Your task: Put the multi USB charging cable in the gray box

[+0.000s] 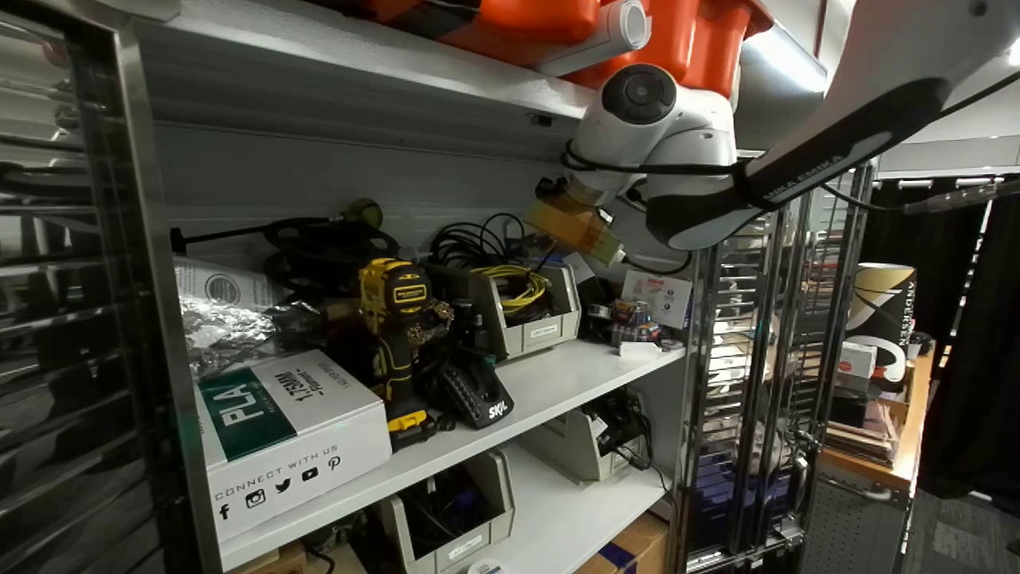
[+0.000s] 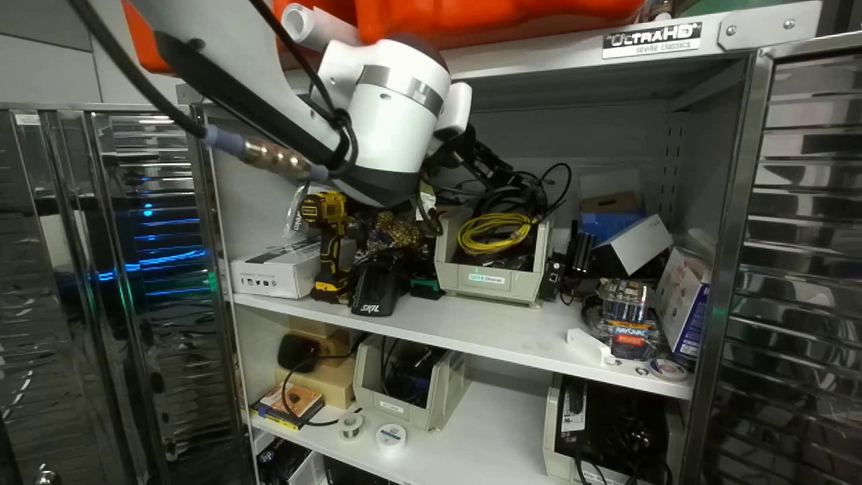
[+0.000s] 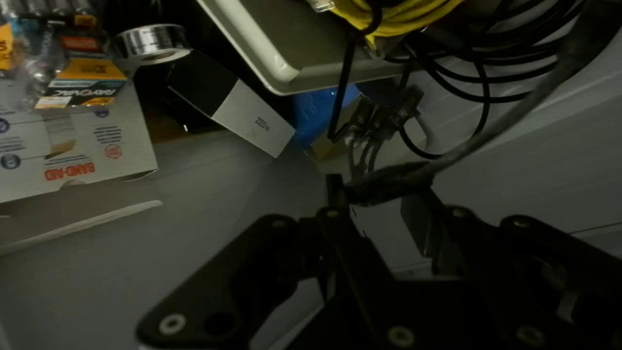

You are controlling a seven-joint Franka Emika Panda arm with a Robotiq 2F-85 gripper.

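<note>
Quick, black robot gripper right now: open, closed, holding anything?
Black gripper: closed, holding the thin dark multi-plug charging cable near where it branches.

In an exterior view you look slantwise along the surface, slightly downward, from near the white-and-green carton. In an exterior view, from farther back, you face the open cabinet almost squarely, also tipped a little down. Both exterior views share that carton, the yellow-and-black power tool and the arm. Your wrist view is closest, peering past the end effector; it shares the coiled yellow cable with them both.
</note>
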